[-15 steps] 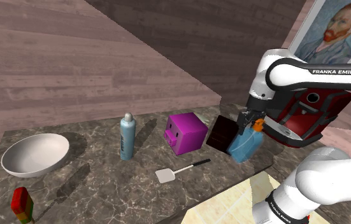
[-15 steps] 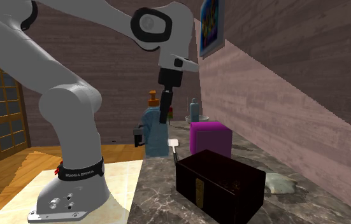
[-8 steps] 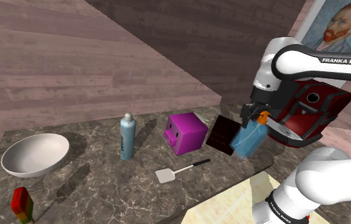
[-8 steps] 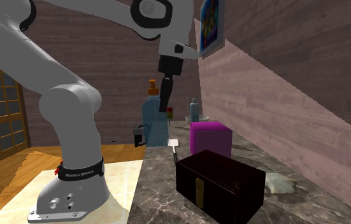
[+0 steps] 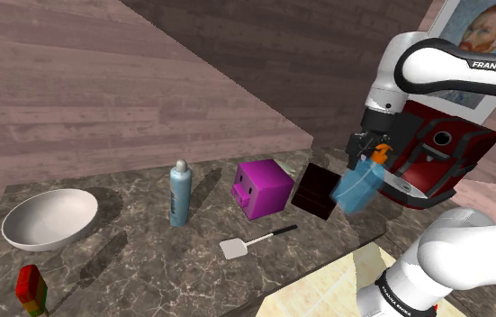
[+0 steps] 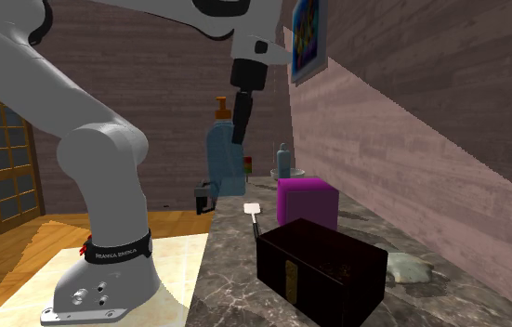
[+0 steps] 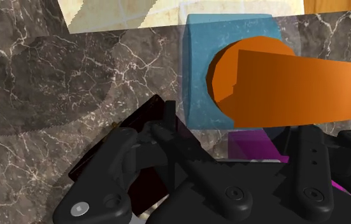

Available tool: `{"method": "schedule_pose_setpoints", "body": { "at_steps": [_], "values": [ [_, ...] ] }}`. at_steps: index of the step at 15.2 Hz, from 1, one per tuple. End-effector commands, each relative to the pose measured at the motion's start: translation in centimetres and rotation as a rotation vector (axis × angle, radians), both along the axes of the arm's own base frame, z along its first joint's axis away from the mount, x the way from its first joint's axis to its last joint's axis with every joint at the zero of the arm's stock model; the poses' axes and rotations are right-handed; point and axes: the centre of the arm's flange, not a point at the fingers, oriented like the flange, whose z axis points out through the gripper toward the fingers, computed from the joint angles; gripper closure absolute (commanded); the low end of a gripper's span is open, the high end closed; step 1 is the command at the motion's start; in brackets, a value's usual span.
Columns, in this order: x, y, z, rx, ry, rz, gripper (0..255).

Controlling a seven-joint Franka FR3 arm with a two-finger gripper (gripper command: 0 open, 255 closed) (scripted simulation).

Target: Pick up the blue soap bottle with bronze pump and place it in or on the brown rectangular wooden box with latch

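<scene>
Shoulder view: black two-finger gripper (image 5: pixel 365 155) pinching a blue soap bottle with orange pump (image 5: pixel 356 187), lifted.
The bottle hangs clear of the dark marble counter (image 5: pixel 147 261), above its edge nearest the stand. It is just beside the dark brown rectangular box with latch (image 5: pixel 313 191), which sits next to a magenta cube (image 5: pixel 262 187).

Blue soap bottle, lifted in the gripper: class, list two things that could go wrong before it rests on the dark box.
1. The gripper clasps the blue soap bottle high up, by its orange pump, with the body hanging below. It could swing or slip on the way.
2. The dark box looks closed, so the bottle would have to stand on its top. There it might topple, or knock the purple cube beside the box.
</scene>
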Motion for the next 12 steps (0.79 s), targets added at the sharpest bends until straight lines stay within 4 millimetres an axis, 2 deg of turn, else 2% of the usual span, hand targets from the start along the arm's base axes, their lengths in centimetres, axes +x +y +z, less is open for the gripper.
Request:
{"method": "schedule_pose_setpoints", "body": {
  "at_steps": [1,12],
  "values": [
    [0.0,0.1,0.8,0.000,0.000,0.000,255],
    [10.5,-9.8,2.5,0.000,0.000,0.000,255]
  ]
}}
